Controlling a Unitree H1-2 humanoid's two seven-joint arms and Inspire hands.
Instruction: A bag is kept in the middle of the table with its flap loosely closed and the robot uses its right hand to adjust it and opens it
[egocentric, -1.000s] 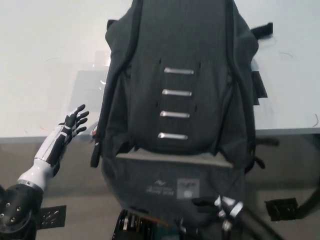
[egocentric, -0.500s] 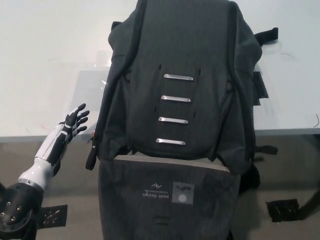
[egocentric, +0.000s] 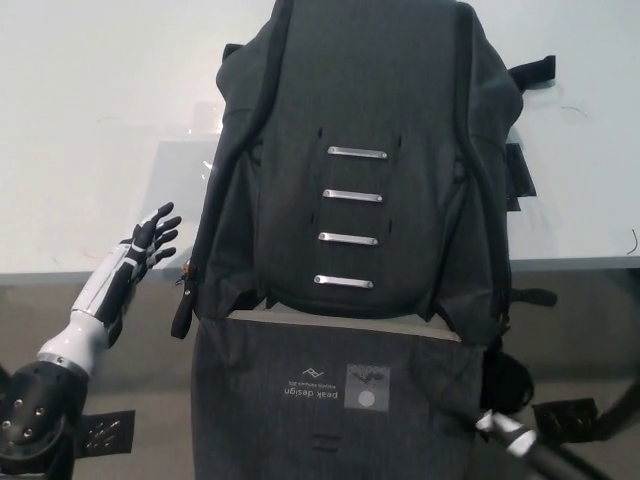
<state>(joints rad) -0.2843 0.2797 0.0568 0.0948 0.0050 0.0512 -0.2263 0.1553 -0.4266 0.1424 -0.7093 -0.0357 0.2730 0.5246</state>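
Observation:
A dark grey backpack (egocentric: 370, 110) lies in the middle of the white table (egocentric: 90, 120), with several metal latch bars (egocentric: 348, 238) in a column on its front. Its flap (egocentric: 335, 385) is folded out towards me and hangs flat over the table's front edge, logo patch showing. My black right hand (egocentric: 506, 382) sits low beside the flap's right edge, partly hidden behind the fabric; its silver wrist (egocentric: 506, 431) shows below it. I cannot see whether it grips anything. My white left hand (egocentric: 150, 240) rests open at the table's front left, fingers spread, apart from the bag.
Black straps (egocentric: 520, 170) and a buckle stick out on the backpack's right side. A zip pull (egocentric: 183, 300) dangles at its left front corner. The table's front edge (egocentric: 580, 262) runs across the picture, with floor below it.
The flap, curled up over my right hand a second ago, now hangs flat and open. My right hand has moved from under the flap's bottom to its right side. The left hand stays put.

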